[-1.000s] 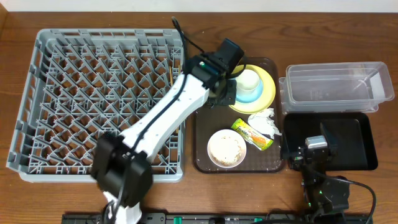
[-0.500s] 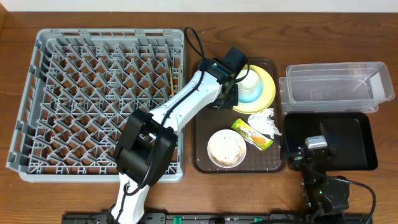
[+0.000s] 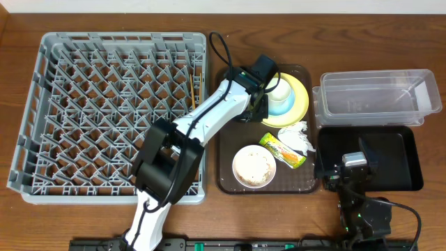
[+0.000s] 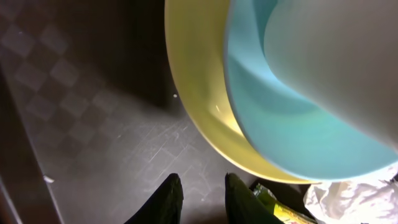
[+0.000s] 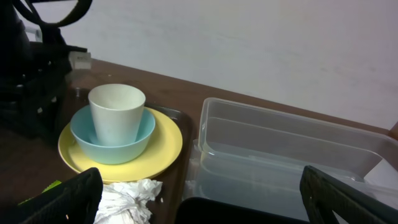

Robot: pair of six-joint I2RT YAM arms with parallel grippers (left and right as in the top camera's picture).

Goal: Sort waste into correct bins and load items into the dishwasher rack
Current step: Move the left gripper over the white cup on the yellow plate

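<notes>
Nearest, the right claw [image 5: 200, 183] hangs to the right of the brown serving tray [image 3: 230, 155], over the near left corner of the black tray [image 3: 398, 162]. Its fingers are spread wide with nothing between them. On the serving tray's near half sits the white bowl [image 3: 236, 160] with pale food scraps [image 3: 254, 168]. Just beyond it lie the green-and-yellow wrapper [image 3: 283, 150], its print too small to read, and the crumpled tissue [image 3: 297, 137]. At the serving tray's far end the white cup [image 3: 280, 89] stands in the light blue bowl [image 3: 281, 107], which sits on the yellow plate [image 3: 302, 102]. The left claw [image 4: 202, 198] hovers low over the serving tray's floor just left of the plate, fingers parted slightly, gripping nothing. Left of the serving tray, the grey rack [image 3: 33, 118] holds the chopsticks [image 3: 191, 90] near its far right side. The clear tub [image 3: 376, 99] lies to the serving tray's right, beyond the black tray. The surface [image 3: 432, 219] is brown wood, and a pale wall [image 5: 249, 37] stands behind.
</notes>
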